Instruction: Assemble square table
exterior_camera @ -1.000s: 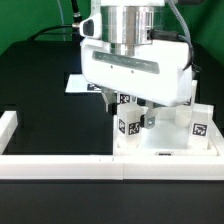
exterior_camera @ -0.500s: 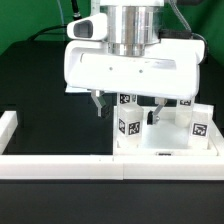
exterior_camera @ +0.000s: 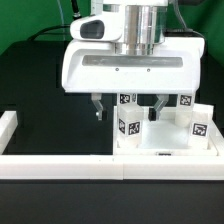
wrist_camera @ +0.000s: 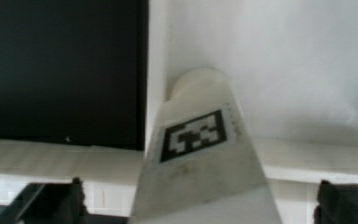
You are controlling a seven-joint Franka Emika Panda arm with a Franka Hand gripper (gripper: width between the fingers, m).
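Observation:
The white square tabletop (exterior_camera: pixel 168 152) lies against the front border wall, at the exterior view's right. Several short white tagged legs stand on it. One leg (exterior_camera: pixel 128 124) stands upright between my fingers; in the wrist view this leg (wrist_camera: pixel 197 150) fills the middle, tag facing the camera. My gripper (exterior_camera: pixel 128 108) hangs right above it, open, one finger (exterior_camera: pixel 97 108) on each side with a gap to the leg. In the wrist view my gripper (wrist_camera: pixel 202 205) shows only its dark fingertips (wrist_camera: pixel 60 200) at both sides, clear of the leg. Another leg (exterior_camera: pixel 197 122) stands further to the exterior view's right.
White bar-shaped border walls run along the front (exterior_camera: pixel 60 166) and the exterior view's left (exterior_camera: pixel 8 124). Black table surface (exterior_camera: pixel 50 115) spreads to the left of the tabletop. A white tagged sheet (exterior_camera: pixel 72 84) lies behind, mostly hidden by my hand.
My hand has turned about its vertical axis and now shows its broad face. The fingers, already wide around the leg a second ago, now stand slightly wider apart on both sides of it.

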